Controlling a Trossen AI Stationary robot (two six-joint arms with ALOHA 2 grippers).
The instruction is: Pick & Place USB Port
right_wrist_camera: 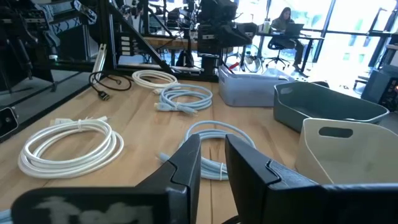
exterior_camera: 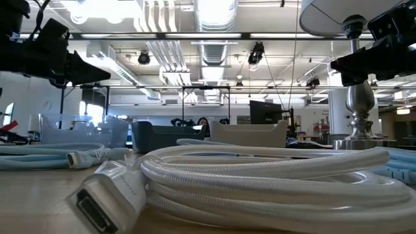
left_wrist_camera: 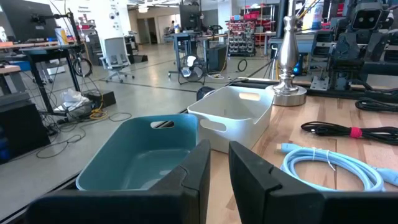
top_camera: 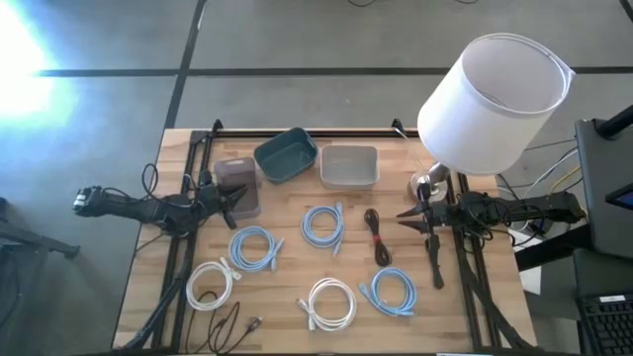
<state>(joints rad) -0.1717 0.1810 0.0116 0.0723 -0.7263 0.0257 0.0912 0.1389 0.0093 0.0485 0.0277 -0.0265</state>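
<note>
Both tools hold nothing, fingers slightly apart: left tool (top_camera: 229, 201) and right tool (top_camera: 413, 220) hover at the bench (top_camera: 287, 326) sides. Coiled cables (top_camera: 323, 225) lie between them, ready for picking.

Three bins (top_camera: 286, 156) sit along the desk (top_camera: 287, 297) between both hands, left hand (top_camera: 229, 201) beside them; coiled cables (top_camera: 323, 225) lie between and below; lamp (top_camera: 492, 89) behind the right hand (top_camera: 411, 219).

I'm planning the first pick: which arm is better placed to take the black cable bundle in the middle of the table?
Probably the right. The right gripper hovers just beside the black cable, fingers open, while the left gripper sits across the table by the clear bin.
</note>
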